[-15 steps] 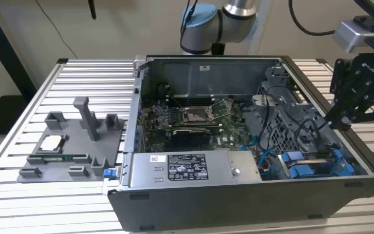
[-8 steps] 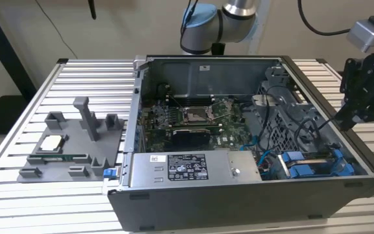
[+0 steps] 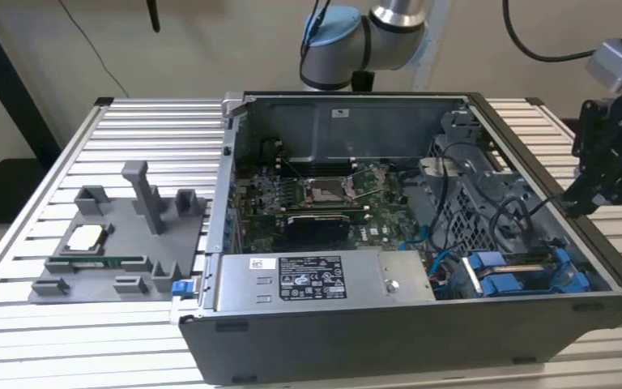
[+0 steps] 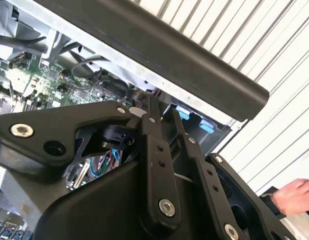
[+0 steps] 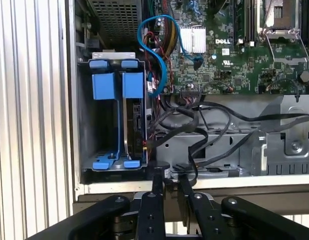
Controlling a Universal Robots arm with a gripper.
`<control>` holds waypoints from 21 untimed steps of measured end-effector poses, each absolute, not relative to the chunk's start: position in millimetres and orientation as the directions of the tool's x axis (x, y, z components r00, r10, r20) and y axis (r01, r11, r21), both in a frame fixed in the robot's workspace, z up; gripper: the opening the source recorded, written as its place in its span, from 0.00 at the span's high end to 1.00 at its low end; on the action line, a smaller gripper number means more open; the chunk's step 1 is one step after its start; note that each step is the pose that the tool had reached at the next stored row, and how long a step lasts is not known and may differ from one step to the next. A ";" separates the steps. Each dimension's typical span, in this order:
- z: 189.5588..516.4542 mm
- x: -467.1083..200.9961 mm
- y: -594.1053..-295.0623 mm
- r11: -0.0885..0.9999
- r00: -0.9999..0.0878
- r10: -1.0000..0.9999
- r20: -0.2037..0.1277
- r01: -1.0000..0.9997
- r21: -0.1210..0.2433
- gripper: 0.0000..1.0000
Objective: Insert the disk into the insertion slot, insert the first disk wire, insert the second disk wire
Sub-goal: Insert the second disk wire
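My gripper (image 5: 170,172), narrowly open and empty, hovers low in the frame beside the insertion slot (image 5: 84,125). The disk (image 5: 135,125) seems seated, so I judge the wiring needs a precise plug grasp.

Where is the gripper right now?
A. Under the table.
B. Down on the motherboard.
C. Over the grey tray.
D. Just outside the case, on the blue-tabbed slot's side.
D: in the exterior view the gripper hangs beyond the case wall at that view's right, the side where the slot sits; the tray lies at the left.
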State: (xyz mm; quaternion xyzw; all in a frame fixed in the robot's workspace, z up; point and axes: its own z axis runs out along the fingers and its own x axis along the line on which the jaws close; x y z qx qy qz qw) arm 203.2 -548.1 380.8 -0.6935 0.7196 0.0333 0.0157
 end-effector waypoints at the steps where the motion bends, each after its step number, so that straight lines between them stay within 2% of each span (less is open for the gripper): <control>1: 380.3 203.9 -548.1 0.036 -0.038 -0.996 -0.076 -0.999 0.027 0.73; 5: 378.6 204.7 -548.5 0.036 -0.039 -0.993 -0.109 -0.999 0.028 0.73; 8: 378.0 204.8 -550.5 0.038 -0.041 -0.993 -0.109 -0.999 0.031 0.73; 9: 377.9 204.9 -551.1 0.038 -0.042 -0.993 -0.109 -0.999 0.031 0.75; 10: 377.8 204.9 -551.6 0.039 -0.042 -0.993 -0.109 -0.999 0.031 0.82; 12: 377.8 204.8 -552.8 0.040 -0.043 -0.993 -0.109 -0.999 0.031 0.84; 21: 379.9 187.1 -557.3 0.040 -0.043 -0.993 -0.109 -0.999 0.029 0.84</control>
